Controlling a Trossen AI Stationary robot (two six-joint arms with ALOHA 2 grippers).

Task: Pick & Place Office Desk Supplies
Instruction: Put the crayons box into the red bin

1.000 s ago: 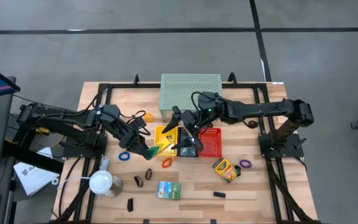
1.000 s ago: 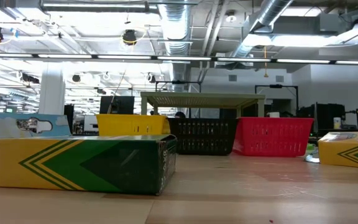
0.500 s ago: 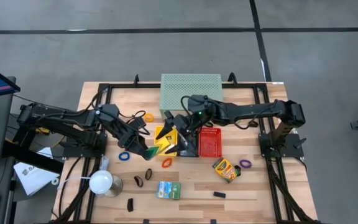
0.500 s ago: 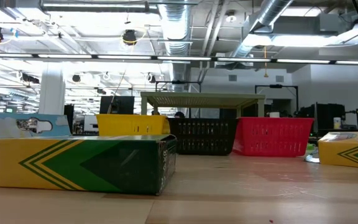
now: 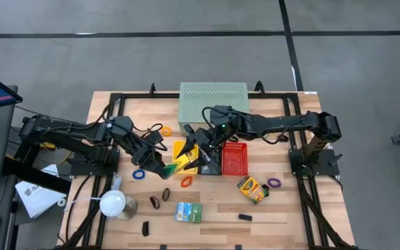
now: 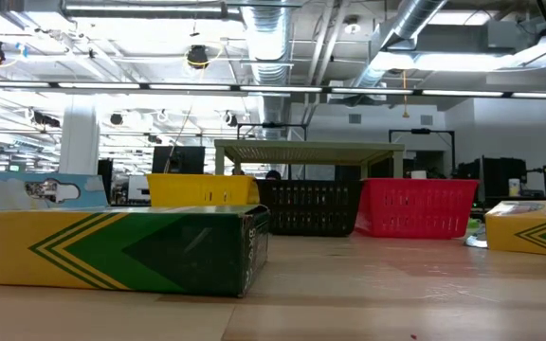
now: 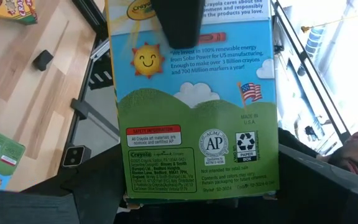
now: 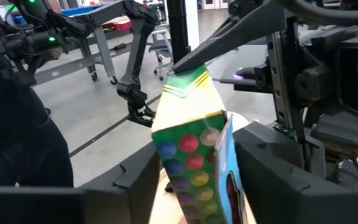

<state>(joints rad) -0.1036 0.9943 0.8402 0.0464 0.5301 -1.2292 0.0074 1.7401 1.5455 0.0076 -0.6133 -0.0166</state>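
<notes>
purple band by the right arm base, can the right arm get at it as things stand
Probably not right now: the right claw is closing on the crayon box held by the left claw. The purple band itself lies uncovered.

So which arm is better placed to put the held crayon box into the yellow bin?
Right, probably. The left hand grips the crayon box, but the right hand is at its other end, directly above the yellow bin, so it needs less travel.
</notes>
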